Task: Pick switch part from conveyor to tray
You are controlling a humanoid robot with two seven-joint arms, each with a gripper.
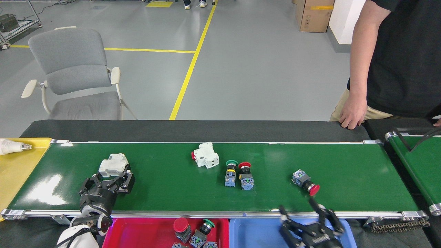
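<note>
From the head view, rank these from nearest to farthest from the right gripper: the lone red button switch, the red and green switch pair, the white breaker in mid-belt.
From the right gripper, low at the belt's near edge:
1. Lone red button switch, just above it.
2. Red and green switch pair, to its left.
3. White breaker, farther left, toward the far rail.

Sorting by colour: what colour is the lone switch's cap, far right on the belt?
Red, clear in the head view: the lone switch.

Grey chair (77, 72) on the floor behind the line, yellow floor line (186, 72) running past it. Cardboard box (313, 15) far right. Person in black shirt (399, 58) at right, hand (351, 112) resting on the black bench edge (193, 130). Bulb (12, 147) at far left.
</note>
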